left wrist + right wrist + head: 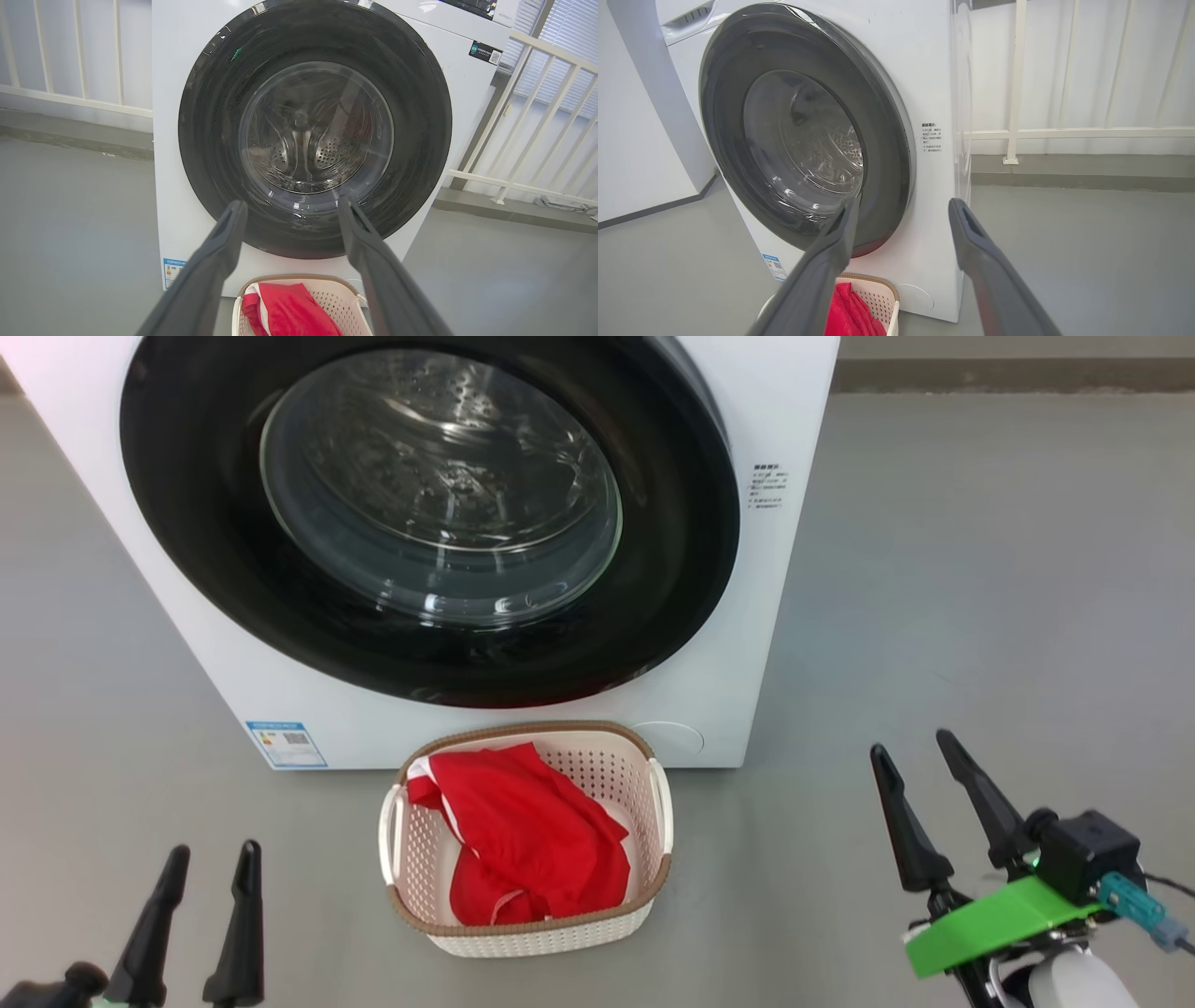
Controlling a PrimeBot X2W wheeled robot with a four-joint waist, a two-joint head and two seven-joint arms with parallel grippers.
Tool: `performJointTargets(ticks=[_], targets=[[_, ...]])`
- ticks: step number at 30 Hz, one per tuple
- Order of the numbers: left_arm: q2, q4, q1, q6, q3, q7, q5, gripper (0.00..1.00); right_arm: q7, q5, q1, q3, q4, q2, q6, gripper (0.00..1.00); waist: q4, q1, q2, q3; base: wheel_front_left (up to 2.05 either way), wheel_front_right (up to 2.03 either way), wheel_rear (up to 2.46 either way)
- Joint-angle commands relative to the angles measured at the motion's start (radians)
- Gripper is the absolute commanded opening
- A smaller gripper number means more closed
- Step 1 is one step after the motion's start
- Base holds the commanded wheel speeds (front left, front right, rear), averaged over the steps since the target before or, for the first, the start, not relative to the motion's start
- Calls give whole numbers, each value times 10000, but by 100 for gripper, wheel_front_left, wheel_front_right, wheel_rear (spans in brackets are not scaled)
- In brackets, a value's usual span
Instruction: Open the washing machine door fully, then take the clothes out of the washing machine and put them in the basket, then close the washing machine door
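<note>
The white washing machine (766, 616) stands ahead with its black-rimmed round door (429, 513) lying flush against the front, the steel drum showing through the glass. The cream basket (653, 784) sits on the floor just before it, holding red clothes (523, 831) with white trim. My left gripper (213, 863) is open at the lower left, well left of the basket. My right gripper (920, 756) is open at the lower right, with nothing between its fingers. The left wrist view faces the door (313, 130) and basket (338, 303) through open fingers (219, 252). The right wrist view sees the door (803, 130) obliquely.
Grey floor (980, 569) stretches wide to the right of the machine. A white railing (537, 116) runs behind and beside it. A blue label (287, 744) sits low on the machine's front, left of the basket.
</note>
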Motion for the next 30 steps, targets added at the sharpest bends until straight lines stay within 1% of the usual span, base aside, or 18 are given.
performJointTargets(ticks=[1,9,30], targets=[[135,-299,-101,-29,407,-80,61,100,-48,-85,50,105,-283,36,-25,100,-13,0,0,-68,0,0,0],[131,-363,53,-29,408,-80,76,100,-48,-176,468,43,-379,179,-25,100,-76,0,0,-139,0,0,0],[32,-274,52,-29,438,-80,228,100,-48,-251,447,101,-412,149,-25,100,-99,0,0,-158,0,0,0]])
